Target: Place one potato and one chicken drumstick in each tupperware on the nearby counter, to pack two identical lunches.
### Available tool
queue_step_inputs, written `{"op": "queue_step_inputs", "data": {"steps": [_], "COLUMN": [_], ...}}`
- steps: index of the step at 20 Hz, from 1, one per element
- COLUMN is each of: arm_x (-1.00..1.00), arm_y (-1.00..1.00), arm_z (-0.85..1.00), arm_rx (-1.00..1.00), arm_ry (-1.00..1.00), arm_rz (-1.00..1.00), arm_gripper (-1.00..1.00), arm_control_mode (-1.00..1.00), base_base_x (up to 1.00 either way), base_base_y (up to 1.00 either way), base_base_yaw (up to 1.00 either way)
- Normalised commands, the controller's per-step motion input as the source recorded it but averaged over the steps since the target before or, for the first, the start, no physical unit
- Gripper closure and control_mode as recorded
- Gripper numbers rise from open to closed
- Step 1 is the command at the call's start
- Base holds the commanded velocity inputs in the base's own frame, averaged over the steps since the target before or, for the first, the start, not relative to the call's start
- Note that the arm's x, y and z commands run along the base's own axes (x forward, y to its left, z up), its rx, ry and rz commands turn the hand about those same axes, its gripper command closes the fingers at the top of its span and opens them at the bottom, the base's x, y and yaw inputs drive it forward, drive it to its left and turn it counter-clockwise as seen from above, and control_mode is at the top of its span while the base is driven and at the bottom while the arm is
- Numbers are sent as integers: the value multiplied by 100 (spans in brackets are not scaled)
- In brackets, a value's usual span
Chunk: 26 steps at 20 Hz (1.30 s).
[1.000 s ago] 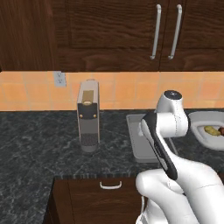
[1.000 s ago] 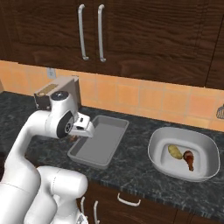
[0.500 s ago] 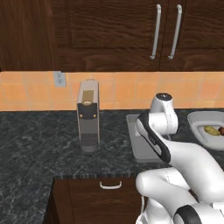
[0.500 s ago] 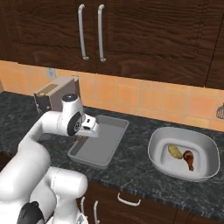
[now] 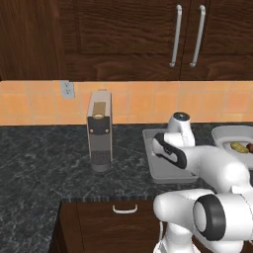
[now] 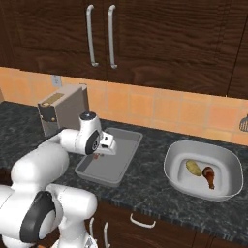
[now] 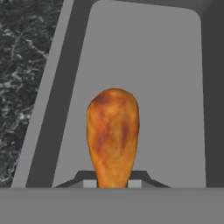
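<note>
Where tool (image 7: 112,183) grips: club-shaped glossy drumstick (image 7: 113,135).

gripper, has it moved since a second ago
Yes. In the right base view the gripper, shut on a chicken drumstick, has swung from the grey tray's near-left rim, coffee machine side, inward and down over its floor.

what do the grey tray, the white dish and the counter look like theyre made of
Grey tray: flat matte grey with no shine, probably plastic, possibly dull metal. White dish: smooth, thick rounded rim and soft shading, so plastic or glazed ceramic. Counter: black with grey speckles, which reads as polished stone such as granite.
</note>
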Motion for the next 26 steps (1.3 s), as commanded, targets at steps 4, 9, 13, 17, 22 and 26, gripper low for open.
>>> {"op": "queue_step_inputs", "data": {"steps": [4,9,13,17,22,26], "arm_x": [37,41,38,25,2,-31], "arm_y": [-3,0,0,0,-1,0], "arm_z": [-30,-23,-25,-23,14,48], "arm_rx": [0,0,0,0,0,0], "arm_ry": [0,0,0,0,0,-1], "arm_rz": [0,0,0,0,0,0], "arm_gripper": [100,100,100,-100,-100,-100], "arm_control_mode": [-100,-100,-100,-100,-100,-100], "base_base_x": [0,0,0,0,0,0], "base_base_y": [0,0,0,0,0,0], "base_base_yaw": [0,0,0,0,0,0]}}
